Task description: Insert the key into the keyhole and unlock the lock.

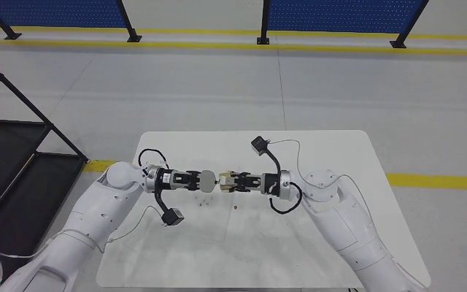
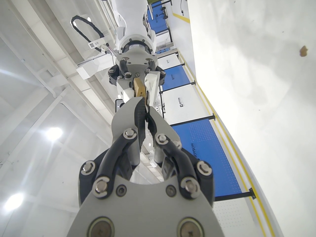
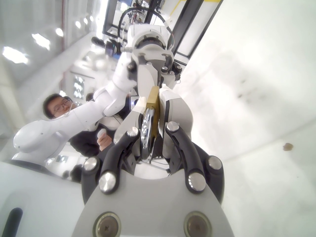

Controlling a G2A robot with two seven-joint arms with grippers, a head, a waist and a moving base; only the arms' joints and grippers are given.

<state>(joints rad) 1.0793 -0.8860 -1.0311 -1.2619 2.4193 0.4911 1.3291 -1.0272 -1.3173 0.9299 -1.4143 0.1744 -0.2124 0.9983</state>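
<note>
Brass padlock with chrome shackle [image 3: 153, 99] clamped between right fingers [image 3: 172, 104], left fingers [image 1: 208, 179] pinched shut at its 9 o'clock, just beside it.

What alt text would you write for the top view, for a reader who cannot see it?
Above a white table, the robot's right pincer holds a brass lock; its left pincer, shut, points at it, tips nearly touching.
</note>
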